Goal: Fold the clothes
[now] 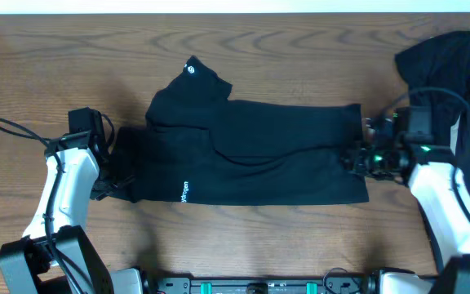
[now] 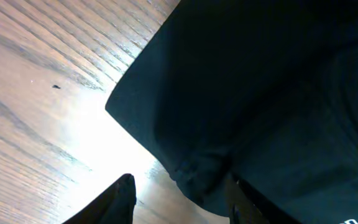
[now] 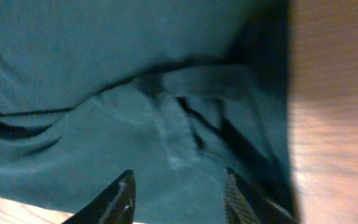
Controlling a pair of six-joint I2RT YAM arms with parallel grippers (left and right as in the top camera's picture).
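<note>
- Near edge: a strip of bare table (image 1: 243,237) separates the rig's base from the near hem of the clothes (image 1: 259,155). It is narrow, so there is little room to draw cloth toward the robot.
- Left gripper (image 2: 179,190): fingers spread, nothing pinched. It sits at the left end of the clothes. A bunched hem lies between the fingers and appears to touch one of them.
- Right gripper (image 3: 179,186): fingers spread over the right end, with creased cloth beneath and between the tips. Contact cannot be confirmed.
- The clothes lie across mid-table as a long band. The lettering (image 1: 185,192) is by the near hem at the left. A flap with the logo (image 1: 192,69) juts out toward the far side.
- Risk, left: if the bunched hem catches on a finger as the arm withdraws, that end would be dragged out and the fold spoiled. A straight lift clear is advised.
- Risk, right: the same snag could occur in the creases under the tips.
- Risk, flap: it breaks the band's outline, so a further fold made over it would likely come out uneven.
- Far side: there is open wood beyond the band and to the far left, giving good room.
- Far right: a second dark pile (image 1: 443,61) lies close to the right arm, and a wide swing could catch it.
</note>
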